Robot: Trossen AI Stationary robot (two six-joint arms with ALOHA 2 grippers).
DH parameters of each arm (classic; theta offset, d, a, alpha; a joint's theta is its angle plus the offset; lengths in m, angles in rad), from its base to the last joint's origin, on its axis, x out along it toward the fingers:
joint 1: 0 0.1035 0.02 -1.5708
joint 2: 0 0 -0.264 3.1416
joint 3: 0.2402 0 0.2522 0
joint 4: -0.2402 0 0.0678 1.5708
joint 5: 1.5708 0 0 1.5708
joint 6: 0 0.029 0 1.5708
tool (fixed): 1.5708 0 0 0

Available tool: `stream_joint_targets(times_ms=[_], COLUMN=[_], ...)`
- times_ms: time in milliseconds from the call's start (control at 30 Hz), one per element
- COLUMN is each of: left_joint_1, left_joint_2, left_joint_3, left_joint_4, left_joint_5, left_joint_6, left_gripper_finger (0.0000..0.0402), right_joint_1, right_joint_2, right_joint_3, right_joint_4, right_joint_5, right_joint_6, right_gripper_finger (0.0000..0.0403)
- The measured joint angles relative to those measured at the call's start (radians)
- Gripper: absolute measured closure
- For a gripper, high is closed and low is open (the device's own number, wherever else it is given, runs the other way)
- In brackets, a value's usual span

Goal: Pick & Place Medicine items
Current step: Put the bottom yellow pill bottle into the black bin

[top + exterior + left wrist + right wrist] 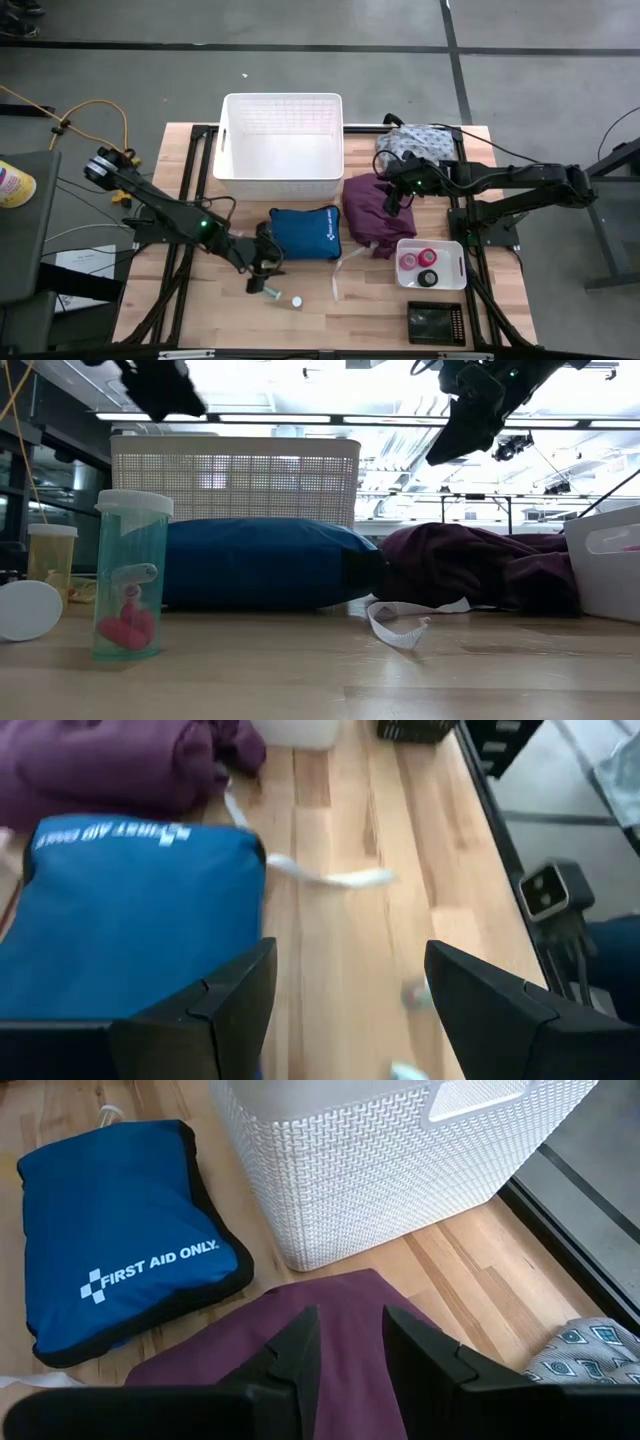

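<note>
A pale wooden plank bench (200,318) on a black metal frame stands on a grey concrete floor (120,80) crossed by dark seam lines. An orange cable (95,108) loops over the floor beside the bench's left end. Seen level across the bench, long white strip lights (290,417) run along a bright ceiling above dark railings (480,500).

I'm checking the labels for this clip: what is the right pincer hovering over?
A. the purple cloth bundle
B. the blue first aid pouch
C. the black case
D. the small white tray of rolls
A: the right pincer hangs open over the purple cloth bundle, with the blue first aid pouch off to one side.
</note>
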Motion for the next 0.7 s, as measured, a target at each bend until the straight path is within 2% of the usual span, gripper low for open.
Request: stream_joint_targets(times_ms=[500,700], left_joint_1=[-0.063,-0.108], left_joint_2=[-0.168,-0.175], left_joint_3=[0.000,0.000], left_joint_4=[-0.395,-0.452], left_joint_5=[-0.005,-0.027], left_joint_6=[-0.258,-0.318], left_gripper_finger=[0.0154,0.0154], right_joint_1=[0.000,0.000], right_joint_2=[0.000,0.000], right_joint_3=[0.000,0.000], right_joint_4=[0.017,0.024], right_joint_5=[0.000,0.000], right_joint_6=[0.000,0.000], right_gripper_finger=[0.0305,0.0305])
